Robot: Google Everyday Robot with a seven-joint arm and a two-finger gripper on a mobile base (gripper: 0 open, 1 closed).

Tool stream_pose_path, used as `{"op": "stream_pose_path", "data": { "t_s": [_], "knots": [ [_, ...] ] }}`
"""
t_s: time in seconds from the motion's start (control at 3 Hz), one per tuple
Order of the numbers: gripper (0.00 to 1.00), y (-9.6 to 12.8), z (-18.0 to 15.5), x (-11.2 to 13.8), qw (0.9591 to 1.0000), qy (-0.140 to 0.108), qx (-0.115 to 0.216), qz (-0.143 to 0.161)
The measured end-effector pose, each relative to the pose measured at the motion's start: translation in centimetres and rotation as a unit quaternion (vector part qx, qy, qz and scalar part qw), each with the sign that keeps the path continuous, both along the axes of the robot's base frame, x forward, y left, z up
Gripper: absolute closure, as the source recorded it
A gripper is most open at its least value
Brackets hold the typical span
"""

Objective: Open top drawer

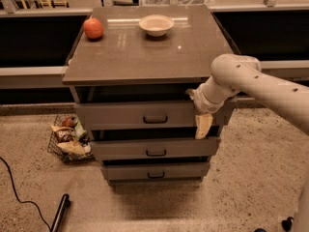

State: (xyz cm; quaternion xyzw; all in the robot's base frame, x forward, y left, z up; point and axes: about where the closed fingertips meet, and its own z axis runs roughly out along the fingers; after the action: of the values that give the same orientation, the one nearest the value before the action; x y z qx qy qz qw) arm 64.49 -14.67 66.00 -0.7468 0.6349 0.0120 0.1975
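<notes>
On grey cabinet top [145, 57]: orange-red round fruit [93, 28] at rear left corner; pale shallow bowl [156, 24] at rear centre, upright, well apart from fruit. Lower down: middle drawer [120, 149] and bottom drawer [125, 171], both grey, each with small dark handle, bottom one narrower. On speckled floor [241, 187], left of cabinet: wire basket [54, 146] holding crumpled packets, just beside cabinet base. At lower left: thin black cable [14, 187] curving across floor; dark rod-shaped item [60, 212] lying near it, kind not determinable. Behind cabinet: long pale ledge [29, 74] against dark recess. Gripper [203, 126] at cabinet's right front edge, below the top.
</notes>
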Motion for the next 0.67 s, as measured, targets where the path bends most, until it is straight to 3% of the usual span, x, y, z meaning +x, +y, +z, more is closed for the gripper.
{"op": "stream_pose_path", "data": {
  "t_s": [0.67],
  "knots": [
    [0.0, 2.0, -2.3, 1.7, 0.9994, 0.031, 0.014, 0.007]
  ]
}}
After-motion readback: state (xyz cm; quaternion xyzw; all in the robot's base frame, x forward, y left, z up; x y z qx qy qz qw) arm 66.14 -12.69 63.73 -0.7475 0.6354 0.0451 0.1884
